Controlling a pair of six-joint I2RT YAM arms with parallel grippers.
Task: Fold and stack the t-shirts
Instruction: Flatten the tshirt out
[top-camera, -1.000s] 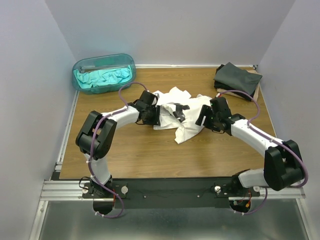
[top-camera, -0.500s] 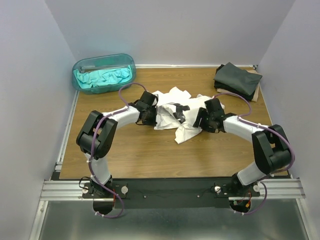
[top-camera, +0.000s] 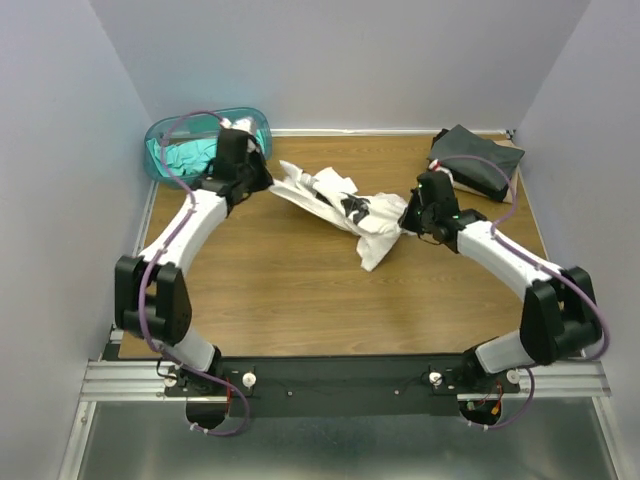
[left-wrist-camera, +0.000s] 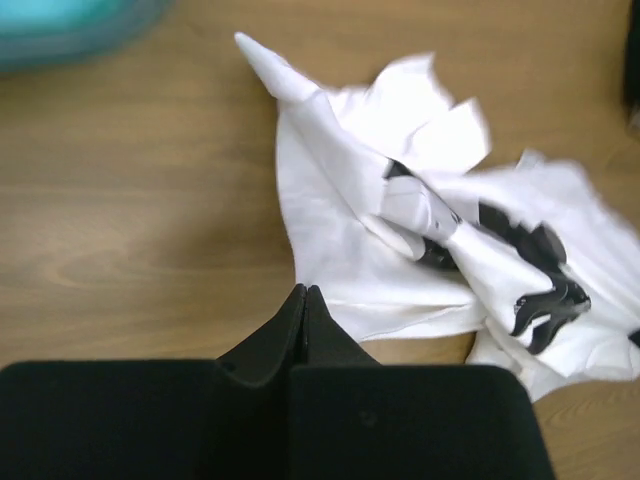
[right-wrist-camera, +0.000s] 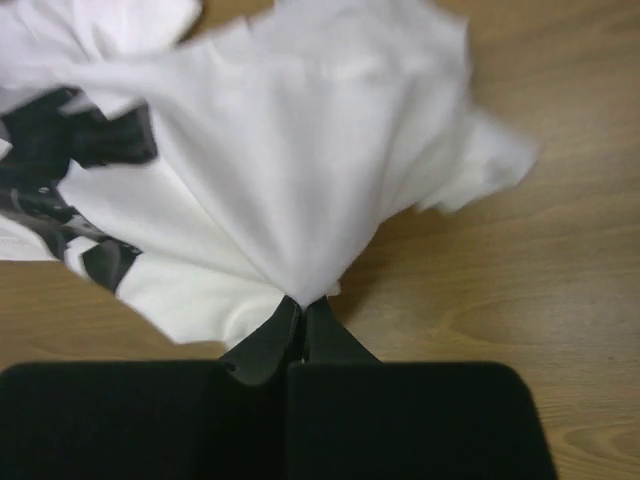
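Note:
A crumpled white t-shirt (top-camera: 345, 205) with black print lies mid-table, drawn out between both grippers. My left gripper (top-camera: 268, 184) is shut at its left corner; in the left wrist view the shut tips (left-wrist-camera: 305, 290) meet the edge of the white t-shirt (left-wrist-camera: 340, 230). My right gripper (top-camera: 405, 222) is shut on its right end, and the white t-shirt (right-wrist-camera: 300, 190) fans out from the pinched tips (right-wrist-camera: 303, 302). Dark folded t-shirts (top-camera: 475, 158) are stacked at the back right. A teal t-shirt (top-camera: 190, 156) lies in the tub.
The translucent teal tub (top-camera: 165, 135) stands at the back left, right behind my left wrist; its blurred rim (left-wrist-camera: 60, 35) shows in the left wrist view. Grey walls close in the wooden table (top-camera: 300, 300) on three sides.
My left arm swung back and left toward the tub, dragging the shirt's left end with it. My right gripper closed on the shirt's right end. The shirt is now stretched longer.

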